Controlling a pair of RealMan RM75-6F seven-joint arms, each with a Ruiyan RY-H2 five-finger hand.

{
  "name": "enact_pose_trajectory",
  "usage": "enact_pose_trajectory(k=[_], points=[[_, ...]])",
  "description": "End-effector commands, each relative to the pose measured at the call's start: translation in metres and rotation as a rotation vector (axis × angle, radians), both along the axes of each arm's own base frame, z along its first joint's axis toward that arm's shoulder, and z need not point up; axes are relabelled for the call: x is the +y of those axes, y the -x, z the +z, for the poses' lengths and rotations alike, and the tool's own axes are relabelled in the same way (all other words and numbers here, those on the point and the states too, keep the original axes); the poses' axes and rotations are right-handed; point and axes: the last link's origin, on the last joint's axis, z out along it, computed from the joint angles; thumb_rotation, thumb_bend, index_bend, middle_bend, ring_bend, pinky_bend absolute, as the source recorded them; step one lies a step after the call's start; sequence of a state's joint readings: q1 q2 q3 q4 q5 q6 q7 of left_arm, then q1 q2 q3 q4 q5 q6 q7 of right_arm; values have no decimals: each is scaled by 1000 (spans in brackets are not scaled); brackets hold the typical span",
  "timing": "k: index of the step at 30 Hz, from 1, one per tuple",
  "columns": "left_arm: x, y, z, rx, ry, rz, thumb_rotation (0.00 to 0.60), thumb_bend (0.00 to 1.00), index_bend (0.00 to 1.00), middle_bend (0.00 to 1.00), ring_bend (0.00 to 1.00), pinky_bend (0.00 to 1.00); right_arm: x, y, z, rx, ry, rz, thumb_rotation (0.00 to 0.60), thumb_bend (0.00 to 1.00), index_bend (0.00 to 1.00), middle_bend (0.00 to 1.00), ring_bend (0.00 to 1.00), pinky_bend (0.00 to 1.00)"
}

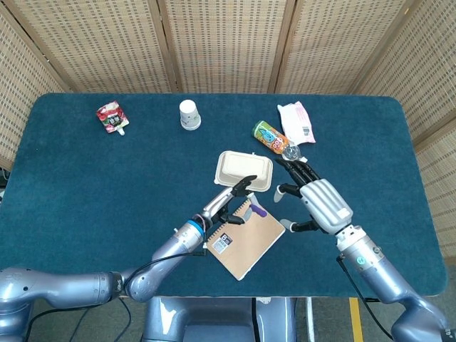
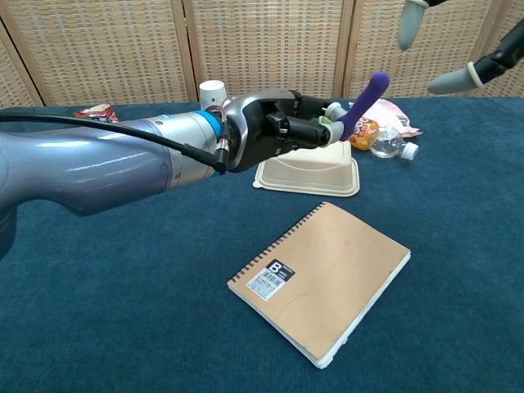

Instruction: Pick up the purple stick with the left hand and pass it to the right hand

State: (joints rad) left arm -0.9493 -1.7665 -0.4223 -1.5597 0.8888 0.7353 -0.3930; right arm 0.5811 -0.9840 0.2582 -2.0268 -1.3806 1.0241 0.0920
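The left hand (image 2: pixel 278 131) holds the purple stick (image 2: pixel 362 103) by its lower end between the fingers, above the notebook (image 1: pixel 244 237), with the stick tilted upward. The right hand (image 1: pixel 317 204) is just beside it, fingers (image 2: pixel 452 79) spread wide, holding nothing.

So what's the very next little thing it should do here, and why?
Probably bring the right hand in to close around the purple stick. The left hand holds the stick up, and the right hand's fingers are spread beside it, not yet touching.
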Motion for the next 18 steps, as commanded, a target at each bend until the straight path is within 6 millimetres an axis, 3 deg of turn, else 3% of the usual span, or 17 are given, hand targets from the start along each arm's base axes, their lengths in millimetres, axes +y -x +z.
enact_pose_trajectory(k=[1,18], points=[[1,-1,-1,-5,0,8,600,577,716,0,0,0,1,-5,-5,4,-12,7,600,349,495,0,0,0],[-1,-1,-6,-7,17,22,600,578,714,0,0,0,-7,-12,-25,15,-5,1,600,379,540,20,0,0]])
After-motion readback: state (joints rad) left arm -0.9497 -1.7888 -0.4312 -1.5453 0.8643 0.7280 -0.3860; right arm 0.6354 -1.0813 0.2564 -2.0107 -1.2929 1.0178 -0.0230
